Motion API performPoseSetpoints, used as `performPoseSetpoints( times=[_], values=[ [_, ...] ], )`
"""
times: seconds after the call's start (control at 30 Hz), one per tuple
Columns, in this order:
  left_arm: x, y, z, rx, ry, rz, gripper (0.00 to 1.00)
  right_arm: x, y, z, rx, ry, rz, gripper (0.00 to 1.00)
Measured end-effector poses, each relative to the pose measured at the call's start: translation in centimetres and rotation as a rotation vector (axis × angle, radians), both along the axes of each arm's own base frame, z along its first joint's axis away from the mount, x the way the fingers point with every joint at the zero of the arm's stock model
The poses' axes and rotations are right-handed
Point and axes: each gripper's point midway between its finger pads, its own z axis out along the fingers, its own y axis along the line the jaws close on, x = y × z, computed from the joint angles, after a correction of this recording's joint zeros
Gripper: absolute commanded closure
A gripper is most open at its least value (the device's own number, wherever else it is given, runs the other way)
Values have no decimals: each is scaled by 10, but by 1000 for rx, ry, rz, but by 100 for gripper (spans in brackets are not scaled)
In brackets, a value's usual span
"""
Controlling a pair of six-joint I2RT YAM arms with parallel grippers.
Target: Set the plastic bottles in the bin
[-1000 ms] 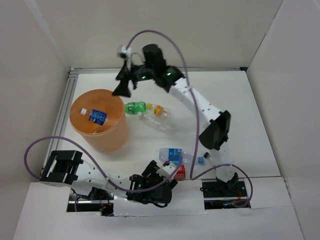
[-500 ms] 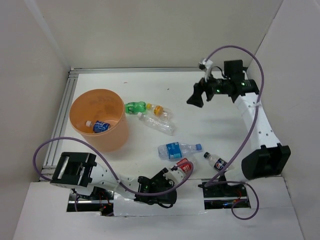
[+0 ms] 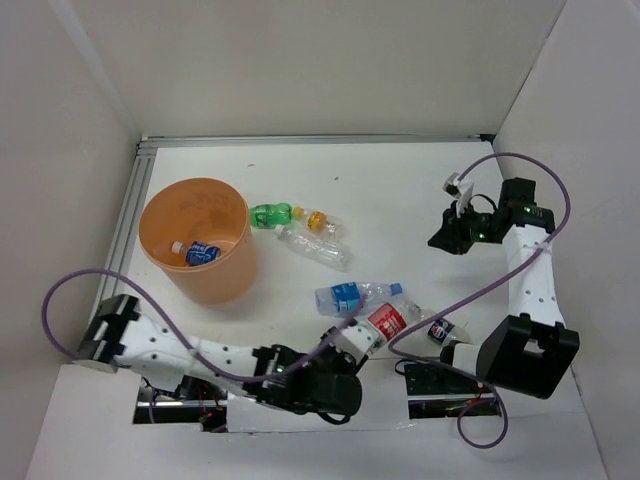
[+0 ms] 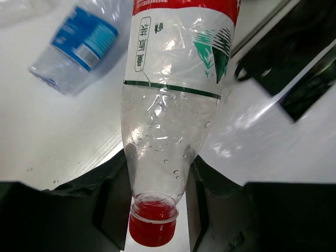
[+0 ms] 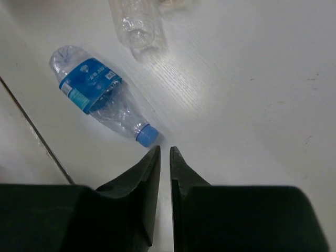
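LEFT WRIST: left fingers (image 4: 113, 205) clamp the neck of the red-label bottle (image 4: 173, 105), clear thin plastic, droplets inside, red cap | RIGHT WRIST: right fingers (image 5: 149, 173) nearly touching, empty, near the blue-label bottle (image 5: 92, 89) on the white bench (image 5: 252, 79) | TOP: round orange bin (image 3: 215, 280) contains one bottle | CHANGE: right fingers were wide; arm swung right.

Left wrist view: red-label bottle (image 4: 173, 105) cut off by top edge, base unseen; blue-label bottle (image 4: 79, 47) blurred. Right wrist view: clear bottle (image 5: 134, 23) cropped at top edge. Top view: dark-label bottle (image 3: 437, 327) tiny, label unreadable, one end hidden beside right arm (image 3: 525, 355). Bottle in bin (image 3: 200, 251) too small for detail.
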Motion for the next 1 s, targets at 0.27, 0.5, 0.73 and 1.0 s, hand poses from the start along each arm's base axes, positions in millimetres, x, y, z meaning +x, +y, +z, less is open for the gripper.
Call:
performPoseSetpoints(
  times=[0.27,0.5,0.73,1.0],
  values=[
    [42,58,177,-422,-83,244,100,-14,-24,-23,21,1,76,29],
    [94,157,244,-631,-258,500,97,-30,-14,-41,14,-28,197,10],
    [146,240,230,-583,-455,775,80,-53,42,-35,-42,-184,466,6],
    [154,287,226,-547,-522,887,71,-54,100,-42,-84,-187,622,6]
  ],
)
